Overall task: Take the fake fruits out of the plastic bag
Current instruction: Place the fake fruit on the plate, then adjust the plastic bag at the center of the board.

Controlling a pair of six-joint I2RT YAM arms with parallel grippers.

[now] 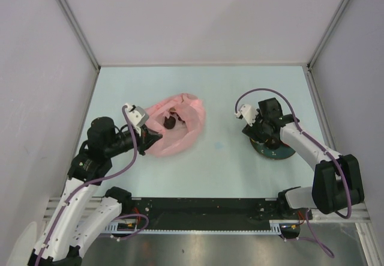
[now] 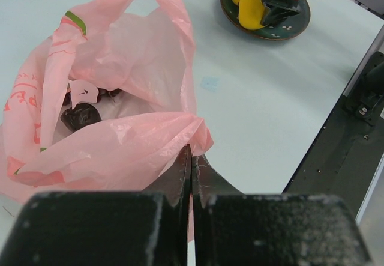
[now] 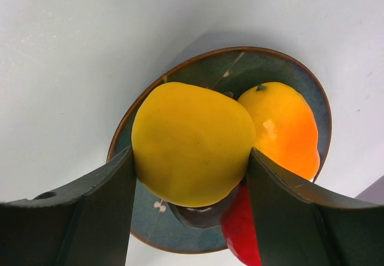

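Observation:
The pink plastic bag (image 1: 180,126) lies open at mid-left of the table, and shows in the left wrist view (image 2: 120,92). A dark purple grape bunch (image 2: 81,116) sits inside it (image 1: 170,122). My left gripper (image 1: 150,137) is shut on the bag's near rim (image 2: 192,153). My right gripper (image 1: 261,131) is shut on a yellow round fruit (image 3: 192,143) and holds it just over the dark plate (image 3: 240,59). On the plate lie an orange fruit (image 3: 282,128), a red fruit (image 3: 243,236) and a dark glossy fruit (image 3: 204,215).
The dark plate (image 1: 282,153) stands at mid-right of the table, right of the bag. Grey walls close off the left, back and right. A black rail (image 1: 204,209) runs along the near edge.

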